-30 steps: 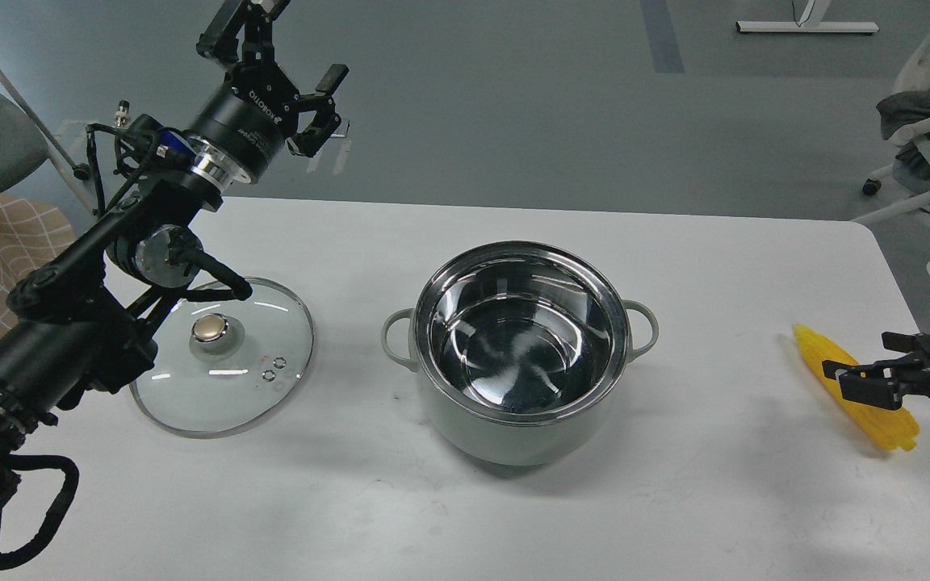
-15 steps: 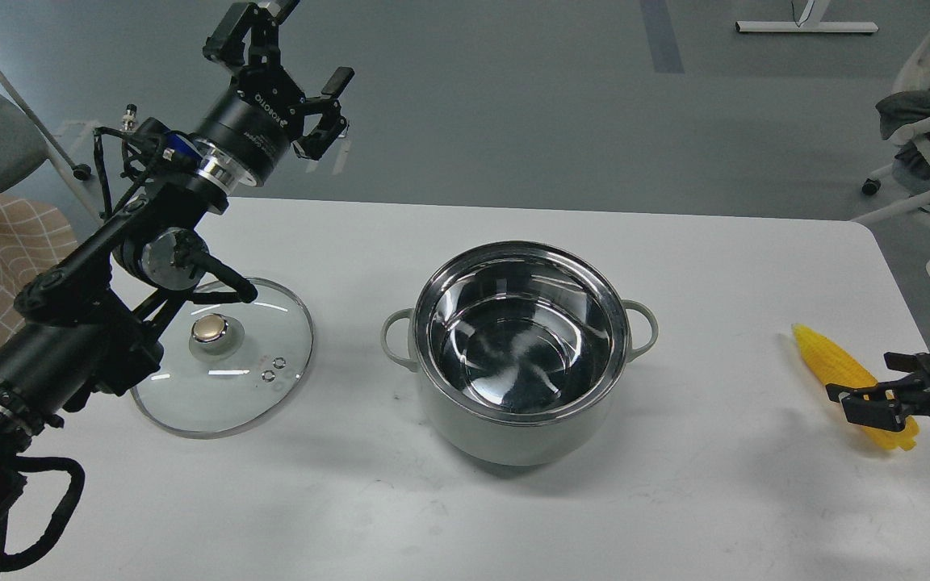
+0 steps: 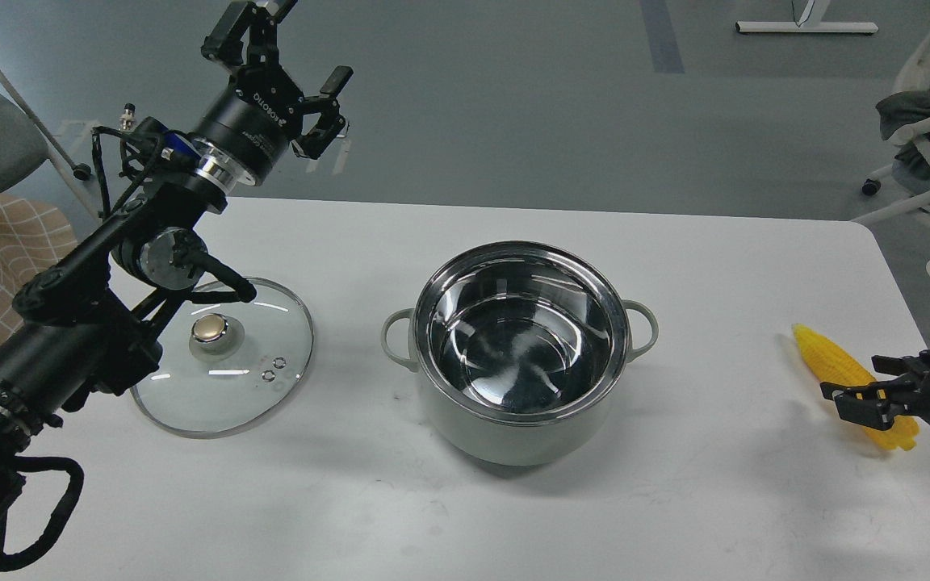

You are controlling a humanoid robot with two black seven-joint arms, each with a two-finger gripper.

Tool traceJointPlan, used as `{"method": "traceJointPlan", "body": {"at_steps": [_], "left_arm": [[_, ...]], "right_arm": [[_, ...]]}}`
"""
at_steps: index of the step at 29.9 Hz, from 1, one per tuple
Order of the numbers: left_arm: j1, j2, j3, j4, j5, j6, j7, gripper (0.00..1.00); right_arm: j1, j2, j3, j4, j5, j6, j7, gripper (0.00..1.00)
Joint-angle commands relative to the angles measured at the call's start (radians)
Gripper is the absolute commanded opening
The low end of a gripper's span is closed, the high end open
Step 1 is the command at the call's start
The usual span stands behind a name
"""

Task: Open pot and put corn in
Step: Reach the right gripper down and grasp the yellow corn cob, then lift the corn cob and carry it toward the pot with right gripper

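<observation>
The pale grey-green pot [image 3: 513, 424] stands open at the table's middle, its shiny steel interior empty. The yellow corn [image 3: 824, 359] lies on the table at the far right, tip pointing up-left. My right gripper [image 3: 854, 379] comes in from the right edge, low at the table. Its two fingers are apart and straddle the thick lower half of the corn, which still rests on the table. My left gripper [image 3: 287, 44] is open and empty, held high above the table's back left, well away from the pot.
The clear glass lid [image 3: 263, 323] with a gold knob lies flat on the table left of the pot, partly under my left arm. The table's right edge [image 3: 909, 323] runs just behind the corn. Office chairs stand on the floor beyond.
My right gripper has moved down towards the corn. The corn has not moved. The left arm has barely shifted.
</observation>
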Motion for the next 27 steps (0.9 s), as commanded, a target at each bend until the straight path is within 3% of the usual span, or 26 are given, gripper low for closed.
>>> {"method": "traceJointPlan", "body": {"at_steps": [1,3,5,8,13,23,27], "left_arm": [[0.000,0.000,0.000,0.000,-0.001,0.000,0.000,0.97],[0.000,-0.001,0.000,0.000,0.001,0.000,0.000,0.97],[0.000,-0.001,0.000,0.000,0.001,-0.001,0.000,0.97],[0.000,-0.001,0.000,0.000,-0.001,0.000,0.000,0.97],[0.000,-0.001,0.000,0.000,0.001,0.000,0.000,0.97],[0.000,-0.003,0.000,-0.001,-0.001,0.000,0.000,0.97],[-0.002,-0.001,0.000,-0.001,-0.001,0.000,0.000,0.97]], "right_arm": [[-0.001,0.001,0.000,0.000,0.000,0.003,0.000,0.58],[-0.003,0.001,-0.002,0.002,0.000,0.003,0.000,0.52],[-0.014,0.000,-0.002,0.005,0.000,0.003,0.000,0.27],[-0.014,-0.005,-0.002,0.008,0.000,0.003,0.000,0.12],[-0.001,-0.017,0.001,0.046,0.005,0.003,0.000,0.06],[0.141,-0.091,0.007,0.161,0.039,0.015,0.000,0.06],[0.252,-0.103,0.004,0.215,0.140,0.078,0.000,0.06]]}}
